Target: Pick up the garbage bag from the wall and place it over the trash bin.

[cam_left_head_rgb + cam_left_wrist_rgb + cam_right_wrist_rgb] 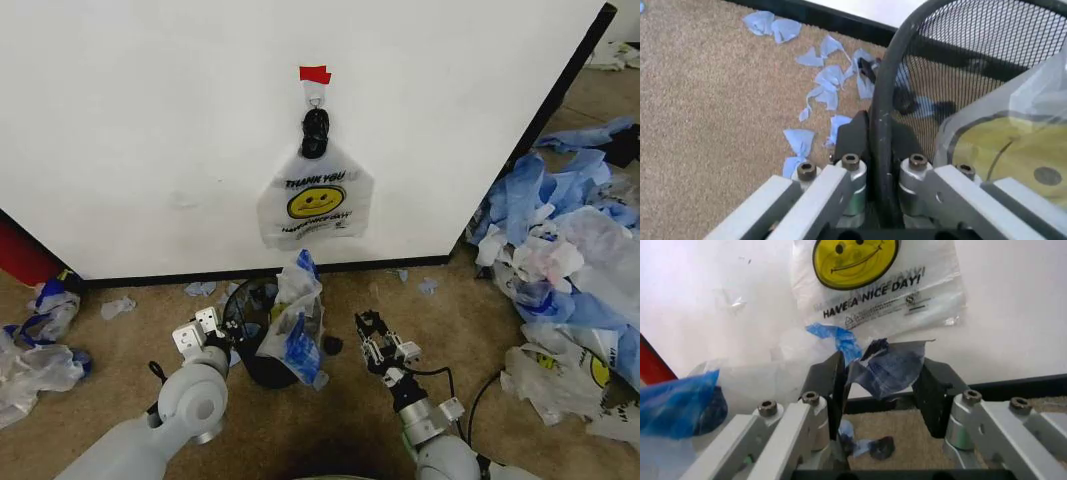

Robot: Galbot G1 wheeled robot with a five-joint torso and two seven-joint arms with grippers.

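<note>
- The left gripper [212, 325] is clenched on the rim of the small round black wire-mesh trash bin [250, 345], which stands on the tan carpet floor [120, 370] just below the white wall panel [150, 120]; in the left wrist view its fingers [852, 137] sit one on each side of the rim wire.
- The right gripper [372, 340] hovers just right of the bin, partly closed, with a piece of blue plastic film between its pads; the right wrist view shows the film crumpled between its fingers.
- A thin translucent-white plastic bag with blue patches [295, 325] already sits bunched in and above the bin, its top unspread.
- A second translucent-white garbage bag with a yellow smiley face and "THANK YOU" print [315, 200] hangs flat on the wall from a small hook [315, 100] under a strip of red tape [314, 74], its handles knotted in a dark bunch.
- My judgement: the step in hand is seating the bag over the bin. To do it well, the left gripper should hold the rim steady while the right takes one loose edge of the film only, not the mesh, and draws it outward and down over the rim.
- The film is thin and crinkly, so it may slip or tear.
- Count: one bin, one hook, one tape strip, two bags in play, and many discarded bags heaped on the floor at right [560, 250].
</note>
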